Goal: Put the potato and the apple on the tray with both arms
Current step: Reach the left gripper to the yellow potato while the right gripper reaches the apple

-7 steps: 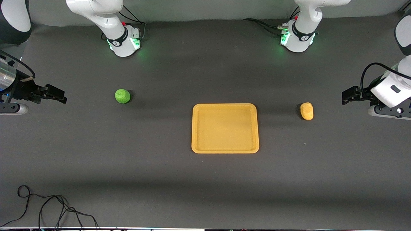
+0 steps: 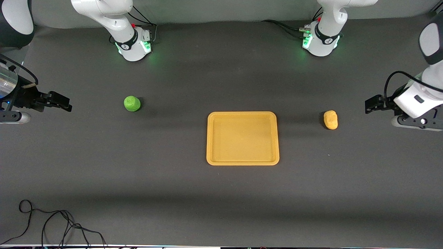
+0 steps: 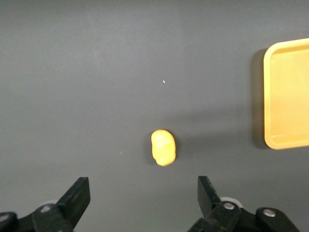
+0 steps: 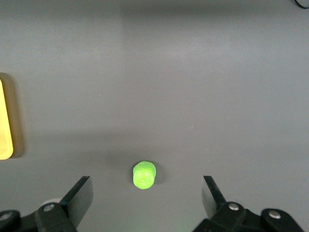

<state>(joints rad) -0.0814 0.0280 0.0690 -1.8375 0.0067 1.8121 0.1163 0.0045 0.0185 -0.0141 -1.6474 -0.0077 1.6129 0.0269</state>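
Opening step, approach: neither fruit is on the flat yellow-orange rectangular tray with its low raised rim (image 2: pixel 242 116), which lies bare at the middle of the dark grey table (image 2: pixel 221 193). You will find the small matte yellow-orange lumpy potato (image 2: pixel 331 119) beside the tray toward the left arm's end of the table, and the small bright green rough-skinned apple (image 2: pixel 132 103) well apart from the tray toward the right arm's end, a little farther from the front camera than the potato. The left arm's black two-finger gripper (image 2: pixel 369 104) hangs over bare table near the potato, fingers (image 3: pixel 77 195) spread wide and empty; its wrist view frames the potato (image 3: pixel 163 147) between them. The right arm's black two-finger gripper (image 2: pixel 65 103) hangs over bare table at its own end, likewise wide open with nothing in it, the apple (image 4: pixel 144 175) centred between its fingers (image 4: pixel 82 193). Your next move, by this reading, is to carry each gripper over its fruit, descend, and close across the narrow axis; expect the round apple to roll if nudged.
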